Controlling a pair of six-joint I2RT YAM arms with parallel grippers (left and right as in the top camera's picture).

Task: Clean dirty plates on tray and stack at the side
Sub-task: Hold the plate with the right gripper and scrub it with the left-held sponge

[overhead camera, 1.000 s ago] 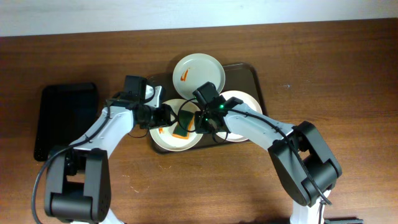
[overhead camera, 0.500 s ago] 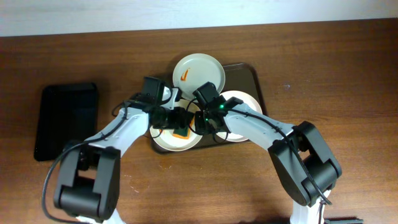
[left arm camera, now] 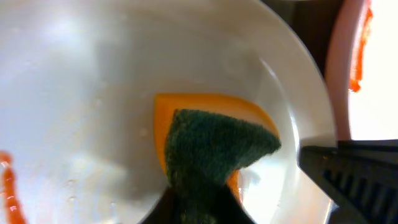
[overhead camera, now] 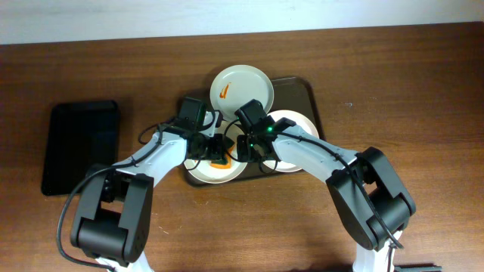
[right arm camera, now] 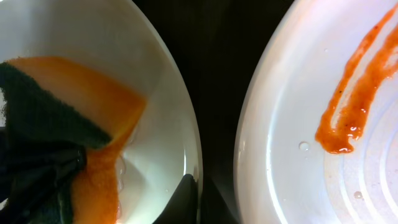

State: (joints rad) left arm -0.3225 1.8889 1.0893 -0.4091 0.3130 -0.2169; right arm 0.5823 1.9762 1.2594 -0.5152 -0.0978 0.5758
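From overhead, the tray (overhead camera: 305,94) sits mid-desk (overhead camera: 423,75) with three plates crowded on it: a far plate (overhead camera: 249,83) with an orange smear (overhead camera: 223,92), a near-left plate (overhead camera: 203,170), and a right plate (overhead camera: 296,132). Both arms meet low over the gap between the two nearer plates, hiding most of them. The left claw (overhead camera: 215,147) is clenched on a sponge (overhead camera: 219,159), but only the wrist views show how: the sponge (left arm camera: 217,143) lies green side up, orange underside pressed on the near-left plate (left arm camera: 93,93), where a red streak (left arm camera: 9,186) remains at the edge. The right wrist view alone shows the right plate's (right arm camera: 292,186) thick smear (right arm camera: 348,106) and one dark finger (right arm camera: 186,196) of the right claw (overhead camera: 246,145) at the near-left plate's rim; whether that claw grips or is released I cannot tell. A smaller black tray (overhead camera: 79,143) lies well apart at the left.
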